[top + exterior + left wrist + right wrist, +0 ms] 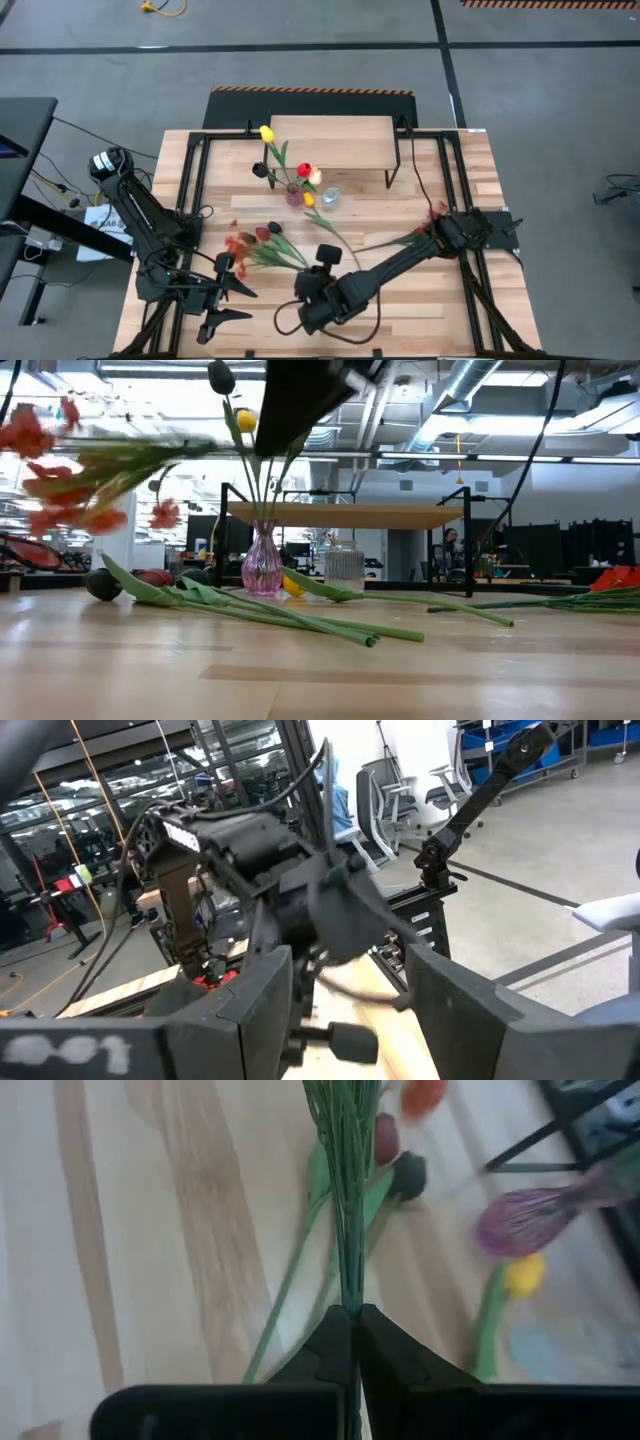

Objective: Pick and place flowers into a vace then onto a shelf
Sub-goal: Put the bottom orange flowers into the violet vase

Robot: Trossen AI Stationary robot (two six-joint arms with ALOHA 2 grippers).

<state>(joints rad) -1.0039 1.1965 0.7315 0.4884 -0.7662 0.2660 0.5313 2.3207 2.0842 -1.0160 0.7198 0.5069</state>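
My right gripper (350, 1315) is shut on the green stems of an orange-red flower spray (60, 460), which hangs above the table's near left part (240, 245). A pink glass vase (294, 196) with yellow, red and cream tulips stands in front of the shelf (330, 145). Maroon and red tulips (268, 233) lie flat on the table, and a yellow one (309, 200) lies beside the vase. My left gripper (225, 300) waits open near the table's front left edge, holding nothing. My right gripper pinches the bundled stems (348, 1295) of the spray between its two fingers, at the end away from the blossoms. The stems run straight out from between the fingertips. The spray is lifted clear of the table, about level, its blossoms (45, 470) toward the table's left.
A clear glass jar (329, 198) stands just right of the vase. Another orange spray and a long stem (420, 235) lie at the right, near the right arm's base. Black frame rails (195, 180) border the tabletop on both sides.
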